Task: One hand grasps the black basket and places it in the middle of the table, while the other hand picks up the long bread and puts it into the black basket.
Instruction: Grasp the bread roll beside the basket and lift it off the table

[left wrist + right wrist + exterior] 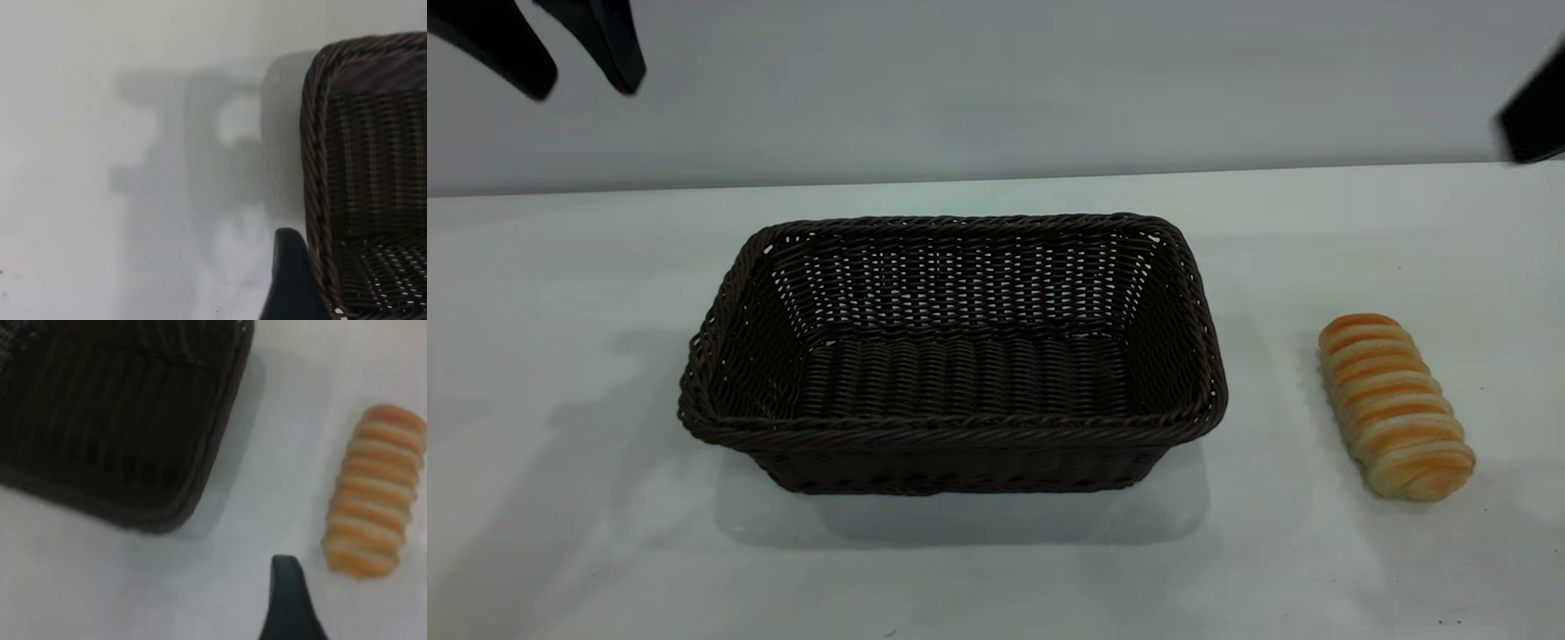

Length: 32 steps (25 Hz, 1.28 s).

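The black basket point(951, 356) sits mid-table point(587, 551), with the long bread point(1396, 406) lying off to its right, well apart.

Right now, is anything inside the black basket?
No. The black basket shows only its bare woven floor and walls. The long bread lies outside on the table, apart from the basket's right side. The floor strip behind the near rim is hidden.

Lab-like test bench | white table point(996, 578) | blank grey wall point(996, 80)
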Motion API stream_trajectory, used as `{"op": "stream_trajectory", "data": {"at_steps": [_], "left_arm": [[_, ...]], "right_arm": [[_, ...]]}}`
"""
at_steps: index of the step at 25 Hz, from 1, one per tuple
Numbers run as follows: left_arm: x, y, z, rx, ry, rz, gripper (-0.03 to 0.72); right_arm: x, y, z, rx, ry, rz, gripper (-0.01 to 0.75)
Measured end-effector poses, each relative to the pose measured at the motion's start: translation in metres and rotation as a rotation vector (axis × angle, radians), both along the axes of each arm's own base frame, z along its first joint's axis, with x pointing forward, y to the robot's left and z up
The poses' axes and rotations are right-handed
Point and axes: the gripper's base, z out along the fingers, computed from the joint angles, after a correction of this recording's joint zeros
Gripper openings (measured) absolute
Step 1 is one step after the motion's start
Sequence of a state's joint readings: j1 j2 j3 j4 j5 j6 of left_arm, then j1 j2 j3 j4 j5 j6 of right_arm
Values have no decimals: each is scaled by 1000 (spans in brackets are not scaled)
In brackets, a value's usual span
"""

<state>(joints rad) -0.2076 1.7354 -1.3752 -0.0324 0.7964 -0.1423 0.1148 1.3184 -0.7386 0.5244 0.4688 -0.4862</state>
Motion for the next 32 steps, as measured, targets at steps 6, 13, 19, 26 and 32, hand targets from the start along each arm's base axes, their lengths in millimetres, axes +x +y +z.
{"op": "stream_trajectory", "data": {"at_steps": [6, 13, 19, 26, 32], "left_arm": [[-4, 1, 8, -2, -12, 0, 557], [-5, 1, 9, 6, -10, -20, 557], [-6, 1, 9, 7, -8, -21, 557], [-6, 1, 9, 9, 1, -21, 557], [-7, 2, 8, 11, 12, -21, 557]], "right_arm": [[43, -4, -79, -91, 92, -66, 498], [62, -10, -142, -168, 143, -152, 450], [66, -5, -183, -200, 234, -137, 399], [70, -4, -197, -207, 262, -135, 310], [73, -1, -165, -170, 203, -122, 44]]}}
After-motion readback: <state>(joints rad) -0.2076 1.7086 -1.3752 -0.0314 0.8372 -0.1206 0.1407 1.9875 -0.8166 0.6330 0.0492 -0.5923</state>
